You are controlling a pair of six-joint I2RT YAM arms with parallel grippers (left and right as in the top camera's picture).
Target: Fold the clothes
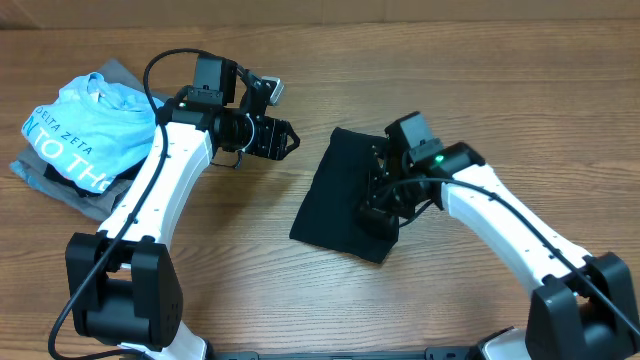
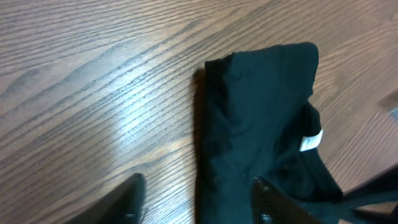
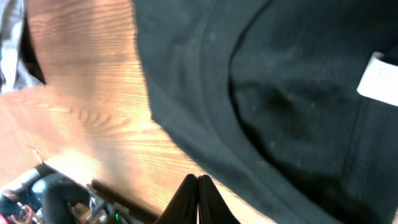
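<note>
Garments: 1 blk tee (image 1: 335, 195), 1 blue tee (image 1: 85, 125), others in heap

black t-shirt (image 1: 340, 190) folded into compact rectangle, flat on table, white neck label (image 2: 310, 142) showing.

A robotics lab bench
A cabled white left arm (image 1: 150, 190) and right arm (image 1: 505, 215) reach over a wood-grain desk (image 1: 300, 300) that carries a black T-shirt (image 1: 335, 195) and a heap of other garments (image 1: 80, 150).
</note>
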